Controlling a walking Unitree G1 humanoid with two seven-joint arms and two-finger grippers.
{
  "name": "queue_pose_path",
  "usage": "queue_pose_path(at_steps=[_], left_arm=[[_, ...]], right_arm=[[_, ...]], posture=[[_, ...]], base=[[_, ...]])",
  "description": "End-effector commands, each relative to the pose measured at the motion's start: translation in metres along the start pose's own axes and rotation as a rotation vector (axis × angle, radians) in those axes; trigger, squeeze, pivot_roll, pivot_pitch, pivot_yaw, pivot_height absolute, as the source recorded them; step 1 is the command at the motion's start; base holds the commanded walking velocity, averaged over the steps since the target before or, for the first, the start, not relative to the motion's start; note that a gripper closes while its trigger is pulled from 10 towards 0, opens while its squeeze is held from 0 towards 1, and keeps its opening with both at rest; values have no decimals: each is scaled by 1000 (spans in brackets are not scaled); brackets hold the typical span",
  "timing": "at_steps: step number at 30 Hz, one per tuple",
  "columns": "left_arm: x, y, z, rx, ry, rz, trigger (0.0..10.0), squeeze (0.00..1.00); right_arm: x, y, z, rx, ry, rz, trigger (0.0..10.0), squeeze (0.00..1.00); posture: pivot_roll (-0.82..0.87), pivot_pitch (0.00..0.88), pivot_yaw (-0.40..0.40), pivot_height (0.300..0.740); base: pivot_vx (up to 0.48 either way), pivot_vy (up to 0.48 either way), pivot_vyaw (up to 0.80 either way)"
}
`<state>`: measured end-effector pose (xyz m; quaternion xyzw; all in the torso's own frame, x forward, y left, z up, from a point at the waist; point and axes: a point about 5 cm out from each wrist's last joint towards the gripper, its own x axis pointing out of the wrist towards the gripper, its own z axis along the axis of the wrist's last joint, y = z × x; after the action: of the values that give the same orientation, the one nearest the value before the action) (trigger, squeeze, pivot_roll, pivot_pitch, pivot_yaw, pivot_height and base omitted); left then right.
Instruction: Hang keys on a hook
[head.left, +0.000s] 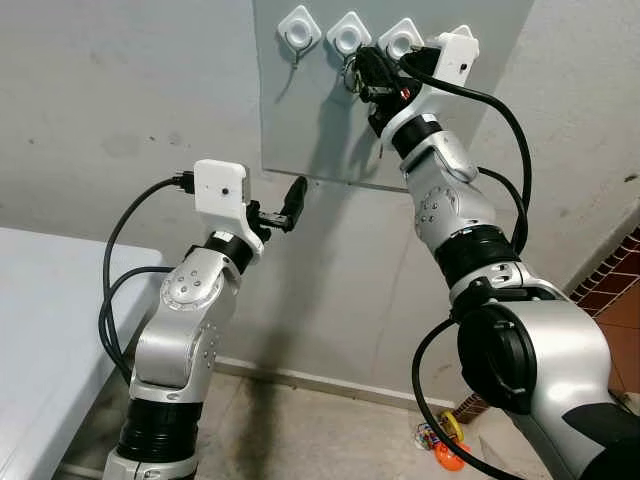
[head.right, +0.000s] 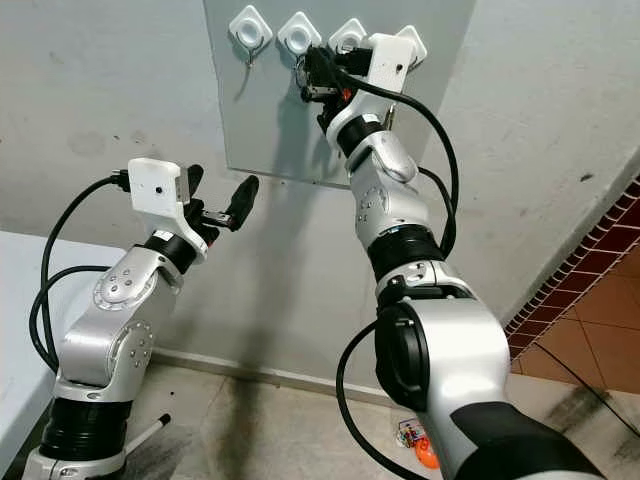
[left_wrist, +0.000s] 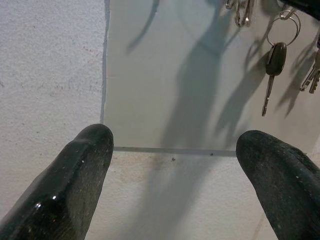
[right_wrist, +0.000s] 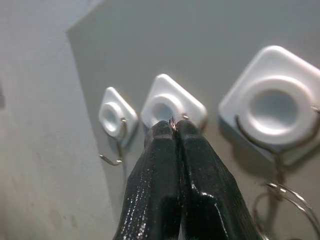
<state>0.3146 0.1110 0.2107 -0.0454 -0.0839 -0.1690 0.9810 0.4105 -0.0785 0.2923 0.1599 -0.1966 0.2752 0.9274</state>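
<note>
Glossy black right gripper (right_wrist: 173, 131) pinching thin wire key ring (right_wrist: 172, 121), diamond-shaped white hook (right_wrist: 172, 102)

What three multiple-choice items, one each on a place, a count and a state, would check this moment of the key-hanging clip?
1. Where is the right claw?
A. At the second hook from the left on the wall panel
B. Down by the floor
C. Over the table

2. How many white hook mounts show on the panel in the left eye view?
A. Two
B. Four
C. Six

3. How does the left claw stand?
A. Shut on a key
B. Open and empty, facing the panel
C. Pressed flat on the table

Answers:
1 A: the right wrist view shows its tips at the second hook, past the bare first hook.
2 B: four mounts sit in a row along the panel's top.
3 B: its two fingers stand wide apart with nothing between them, while a key hangs farther along.
</note>
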Motion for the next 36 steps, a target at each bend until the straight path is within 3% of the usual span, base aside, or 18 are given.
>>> queue_pose_path(at_steps=[1,12,21,36], left_arm=[[0,-1,8,5,-24,-3,10000,0],[1,-1,8,2,-24,-2,10000,0],[1,-1,8,0,-22,2,10000,0],[1,-2,9,-5,-25,5,10000,0]], right_arm=[[5,6,12,2,-57,50,10000,0],[7,7,11,17,-43,29,10000,0],[10,0,11,4,-1,-132,10000,0],[12,2,9,2,15,-196,10000,0]], posture=[[70,0,-48,740],[70,0,-46,740],[72,1,-48,740],[74,0,-50,740]], base=[[0,0,0],[0,0,0],[0,0,0],[0,0,0]])
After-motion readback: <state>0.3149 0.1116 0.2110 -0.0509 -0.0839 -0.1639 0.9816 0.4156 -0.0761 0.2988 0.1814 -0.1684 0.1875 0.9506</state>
